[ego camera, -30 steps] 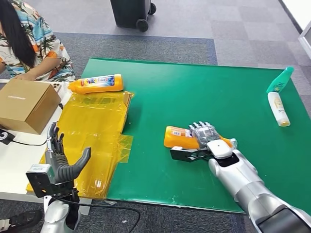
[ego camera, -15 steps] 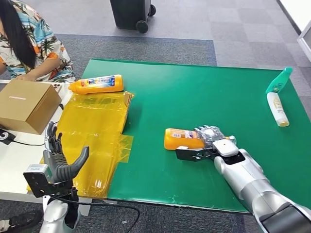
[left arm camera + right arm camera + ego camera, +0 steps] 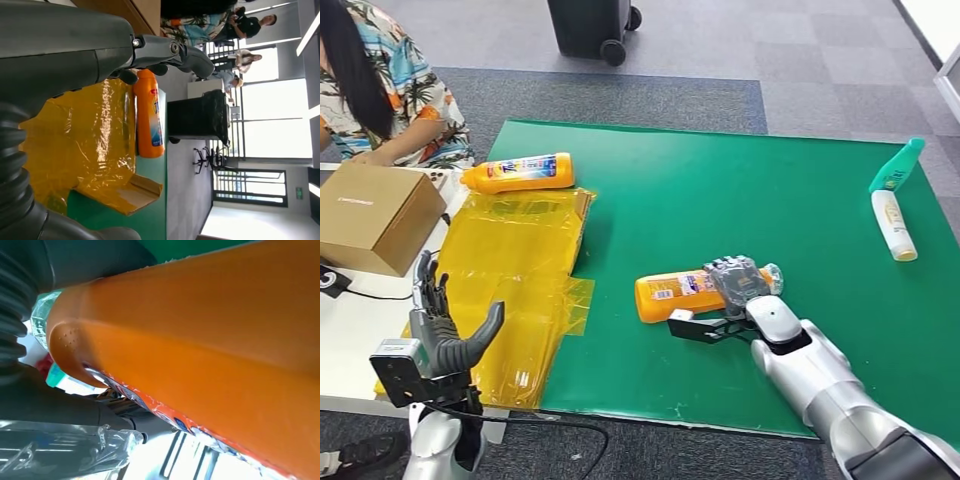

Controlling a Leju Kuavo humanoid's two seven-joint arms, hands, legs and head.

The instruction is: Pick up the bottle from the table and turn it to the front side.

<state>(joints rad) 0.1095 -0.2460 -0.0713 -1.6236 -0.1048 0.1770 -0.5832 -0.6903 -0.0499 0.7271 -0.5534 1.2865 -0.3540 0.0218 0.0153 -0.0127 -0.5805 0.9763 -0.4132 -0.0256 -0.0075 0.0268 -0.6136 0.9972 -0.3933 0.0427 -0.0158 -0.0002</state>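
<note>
While gripped near its neck, the orange plastic bottle with a printed label (image 3: pixel 686 293) lies lengthwise just above the green tabletop (image 3: pixel 743 190), label turned partly upward.

Held so, in my judgement, to roll the label round to the front. Right hand (image 3: pixel 737 292): fingers wrapped over the bottle's cap end, thumb stretched out flat beneath it, silver forearm reaching in low from the near edge. Left hand (image 3: pixel 448 325): raised beside the crinkled yellow plastic sheet (image 3: pixel 516 270), fingers spread, holding nothing. Second orange bottle (image 3: pixel 520 172) lies at the sheet's far edge.
</note>
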